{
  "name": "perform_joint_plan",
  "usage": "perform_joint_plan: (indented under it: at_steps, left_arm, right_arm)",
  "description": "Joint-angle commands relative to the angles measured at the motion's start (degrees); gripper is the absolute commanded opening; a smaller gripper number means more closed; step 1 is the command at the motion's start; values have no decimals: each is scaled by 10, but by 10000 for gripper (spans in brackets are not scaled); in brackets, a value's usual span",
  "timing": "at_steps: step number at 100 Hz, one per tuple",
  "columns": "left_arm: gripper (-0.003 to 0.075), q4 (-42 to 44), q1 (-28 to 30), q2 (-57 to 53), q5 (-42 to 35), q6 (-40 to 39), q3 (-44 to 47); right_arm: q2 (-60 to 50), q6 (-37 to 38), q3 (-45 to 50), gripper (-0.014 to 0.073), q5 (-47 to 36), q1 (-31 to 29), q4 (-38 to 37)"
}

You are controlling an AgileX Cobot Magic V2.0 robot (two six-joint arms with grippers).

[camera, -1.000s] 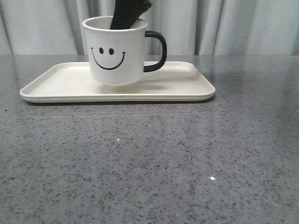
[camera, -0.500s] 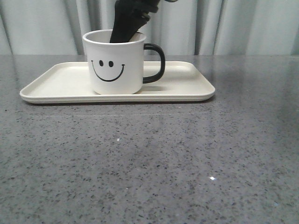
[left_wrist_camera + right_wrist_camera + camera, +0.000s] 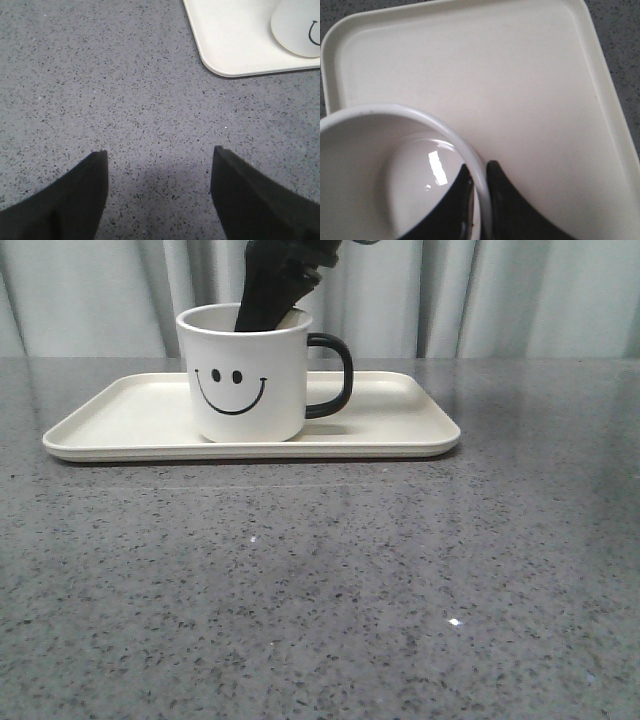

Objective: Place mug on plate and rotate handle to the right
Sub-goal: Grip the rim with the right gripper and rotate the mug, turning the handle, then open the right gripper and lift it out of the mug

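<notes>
On plate (image 3: 400, 420): mug (image 3: 250, 380) upright, handle (image 3: 335, 375) pointing right.

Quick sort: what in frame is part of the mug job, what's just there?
Job:
- mug, standing on the plate
- plate
- handle, pointing right in the front view
- right claw, pinching the mug wall

Just there:
- left claw, open over bare table
- grey speckled table
- curtain

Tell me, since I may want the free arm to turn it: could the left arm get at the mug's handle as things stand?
Probably not easily. The left gripper hangs open over bare table off the plate's corner, while the handle sits on the mug's far side, and the right gripper pinches the rim.
</notes>
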Motion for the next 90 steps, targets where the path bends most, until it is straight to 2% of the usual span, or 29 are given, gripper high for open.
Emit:
perform_joint_plan:
  at_steps: [1, 20, 62, 74, 90]
  left_arm:
    - [441, -7, 2, 2, -36, -1, -15]
    - [441, -7, 2, 2, -36, -1, -15]
    - [441, -7, 2, 2, -36, -1, -15]
    - [441, -8, 2, 2, -36, -1, -15]
    - [441, -8, 2, 2, -36, -1, -15]
  right_arm:
    - [-34, -8, -18, 0, 49, 1, 0]
    - [-36, -8, -18, 157, 30, 1, -1]
    - [-38, 7, -18, 421, -35, 1, -1]
    - [-48, 7, -18, 463, -58, 1, -1]
    - [-76, 7, -18, 463, -76, 1, -1]
